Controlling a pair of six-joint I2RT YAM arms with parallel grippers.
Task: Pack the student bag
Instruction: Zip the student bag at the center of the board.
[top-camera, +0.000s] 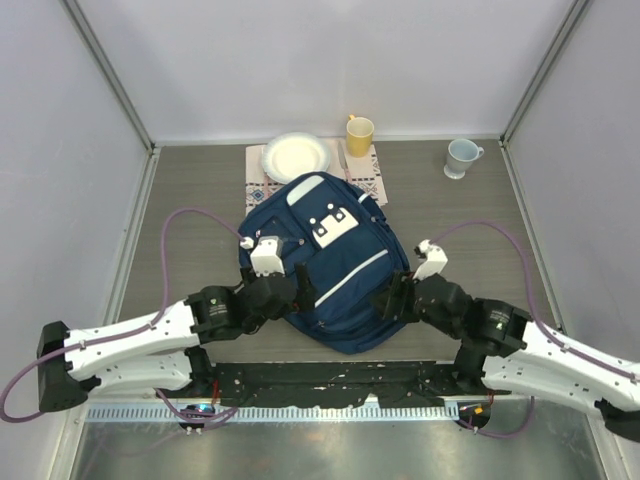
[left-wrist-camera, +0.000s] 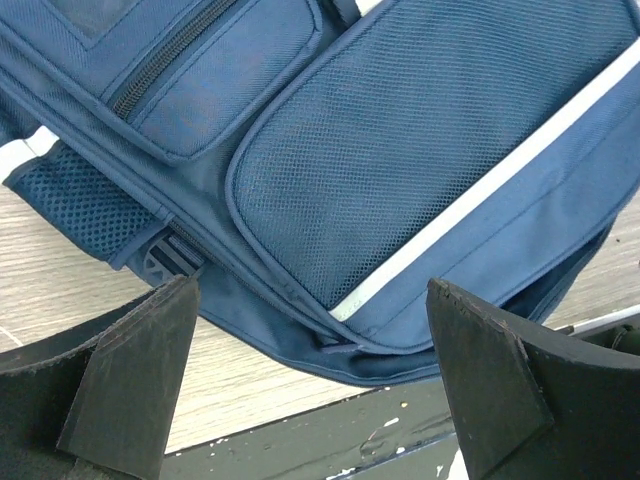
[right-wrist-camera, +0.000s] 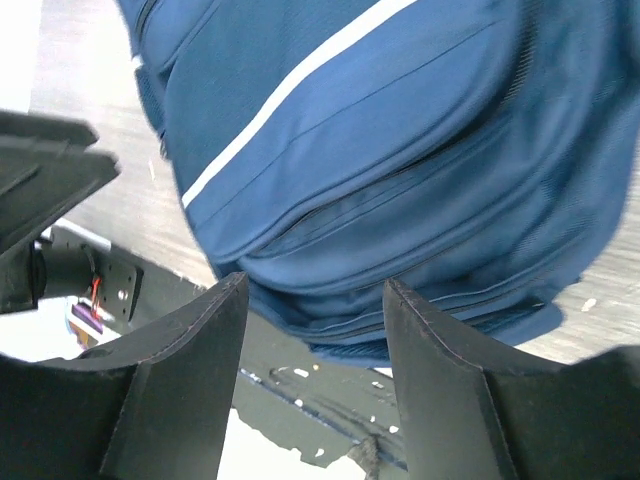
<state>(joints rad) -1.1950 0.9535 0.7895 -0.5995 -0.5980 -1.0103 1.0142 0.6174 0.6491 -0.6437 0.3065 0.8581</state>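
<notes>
Grey wood-grain surface (top-camera: 200, 180) carries the large navy fabric student bag with white stripe (top-camera: 330, 270), lying flat at centre. Left claw (left-wrist-camera: 312, 288) is spread wide and empty at the bag's near-left edge. Right claw (right-wrist-camera: 315, 283) is half-spread, clamping nothing, at the near-right edge. Step is probably getting the bag open; next move needs a pinch on a zipper pull.

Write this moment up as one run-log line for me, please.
student bag: lying on table | left fingers: wide open, empty, at its near edge | right fingers: apart at its near edge, grip unclear

White plate (top-camera: 295, 157) and yellow mug (top-camera: 359, 134) sit on a patterned mat (top-camera: 371, 181); a pale blue mug (top-camera: 461, 157) stands apart.
</notes>
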